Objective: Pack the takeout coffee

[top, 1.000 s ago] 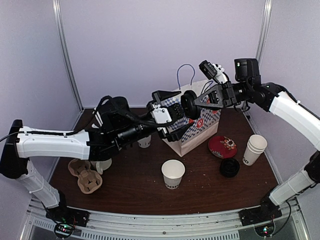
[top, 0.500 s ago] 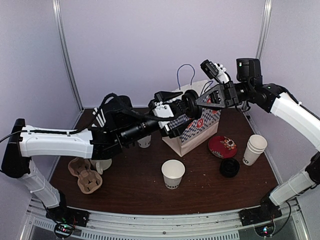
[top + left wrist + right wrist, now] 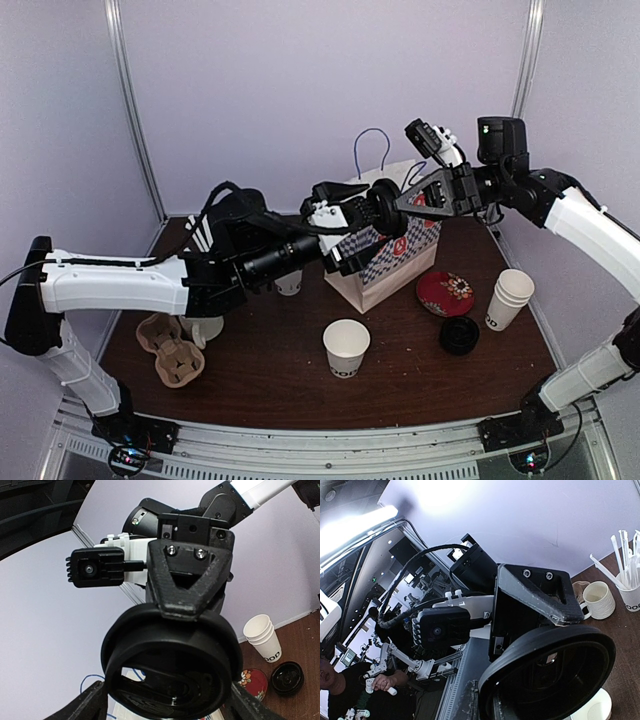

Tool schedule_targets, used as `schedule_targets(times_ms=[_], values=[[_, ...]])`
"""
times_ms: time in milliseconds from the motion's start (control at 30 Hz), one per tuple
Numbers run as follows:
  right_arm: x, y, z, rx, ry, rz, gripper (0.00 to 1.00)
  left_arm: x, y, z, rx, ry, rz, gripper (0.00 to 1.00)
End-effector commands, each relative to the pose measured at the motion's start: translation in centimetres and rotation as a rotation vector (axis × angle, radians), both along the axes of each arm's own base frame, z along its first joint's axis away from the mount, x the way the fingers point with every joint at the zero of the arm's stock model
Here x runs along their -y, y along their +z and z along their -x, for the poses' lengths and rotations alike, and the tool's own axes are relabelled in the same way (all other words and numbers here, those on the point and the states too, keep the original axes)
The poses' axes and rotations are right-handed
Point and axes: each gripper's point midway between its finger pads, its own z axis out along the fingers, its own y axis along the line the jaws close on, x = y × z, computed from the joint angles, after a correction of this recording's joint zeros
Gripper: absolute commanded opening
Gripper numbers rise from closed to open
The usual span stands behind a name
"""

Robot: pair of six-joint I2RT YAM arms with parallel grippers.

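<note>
Takeout coffee lid (image 3: 381,208), clamped by right gripper (image 3: 392,206), sits between spread fingers of left gripper (image 3: 358,226) beside checked bag (image 3: 388,262).

1. Dark wooden table (image 3: 260,385).
2. Far centre: patterned paper bag (image 3: 385,272).
3. Near centre: open white cup (image 3: 346,347).
4. Right: red dish (image 3: 444,293), black lid (image 3: 459,336), cup stack (image 3: 509,298).
5. Near left: cardboard carrier (image 3: 172,352).

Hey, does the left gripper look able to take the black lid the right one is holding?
Likely yes: the left gripper has its fingers either side of the black lid, the right gripper pinches only its rim, nothing between.
</note>
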Motion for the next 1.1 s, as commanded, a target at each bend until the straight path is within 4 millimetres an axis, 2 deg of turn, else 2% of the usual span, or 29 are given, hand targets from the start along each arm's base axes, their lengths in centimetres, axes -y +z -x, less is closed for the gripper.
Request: schedule_targets(times_ms=[0, 200, 533, 600, 667, 733, 867, 933, 1000, 1067], values=[[0.5, 0.4, 0.9, 0.022, 0.017, -0.019, 0.08, -0.1, 2.5, -0.3, 0.014, -0.002, 0.070, 0.82], [0.5, 0.4, 0.9, 0.020, 0.019, -0.019, 0.09, 0.4, 2.3, 0.3, 0.024, -0.045, 0.056, 0.86], [0.4, 0.0, 0.5, 0.009, 0.019, -0.013, 0.09, 1.0, 1.8, 0.8, 0.021, -0.082, 0.009, 0.77], [0.6, 0.0, 0.3, 0.007, 0.022, -0.016, 0.16, 0.9, 1.8, 0.6, 0.015, -0.072, 0.006, 0.76], [1.4, 0.3, 0.0, 0.017, 0.019, -0.029, 0.28, 0.6, 1.8, 0.3, 0.002, -0.052, 0.006, 0.74], [2.6, 0.2, -1.2, 0.021, -0.024, -0.032, 0.38, 0.1, 1.6, 0.2, -0.015, -0.032, -0.011, 0.74], [5.9, -0.7, -5.0, 0.019, -0.181, -0.022, 0.43, -0.6, -0.1, 0.2, -0.074, -0.016, -0.111, 0.74], [7.8, -2.5, -7.3, 0.016, -0.311, 0.018, 0.45, -1.3, -1.3, -0.1, -0.125, 0.018, -0.168, 0.74], [10.0, -6.1, -9.6, 0.037, -0.479, 0.167, 0.47, -1.8, -3.1, -0.3, -0.198, 0.040, -0.259, 0.74], [11.7, -10.4, -10.2, 0.177, -0.555, 0.409, 0.47, -2.5, -5.4, -0.5, -0.289, 0.074, -0.358, 0.74]])
